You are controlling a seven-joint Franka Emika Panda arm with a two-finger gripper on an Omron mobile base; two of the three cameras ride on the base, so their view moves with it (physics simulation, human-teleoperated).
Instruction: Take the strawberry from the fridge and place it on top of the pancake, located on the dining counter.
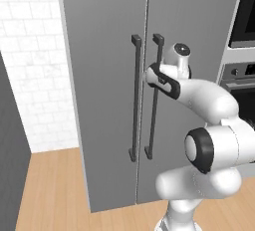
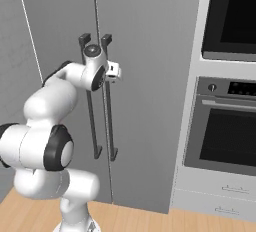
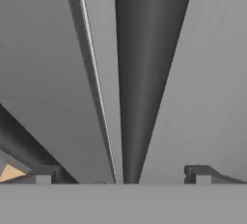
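The fridge (image 1: 104, 100) (image 2: 150, 51) is a tall matte grey unit, and both its doors are closed. Two dark vertical bar handles run side by side along the door seam. My gripper (image 1: 153, 75) (image 2: 115, 70) is up against the upper part of the right handle (image 1: 155, 115) (image 2: 110, 121). In the hand view this handle (image 3: 144, 73) runs between my fingertips (image 3: 200, 173), and the gripper (image 3: 124, 175) is open and straddling it. The strawberry is hidden behind the shut doors. The pancake and the dining counter are out of view.
A dark-glass oven stack (image 1: 241, 75) (image 2: 227, 136) stands right of the fridge, with white drawers (image 2: 220, 198) below it. A white brick wall (image 1: 35, 75) and a dark grey panel (image 1: 10, 150) are to the left. Wooden floor (image 1: 55, 190) lies in front.
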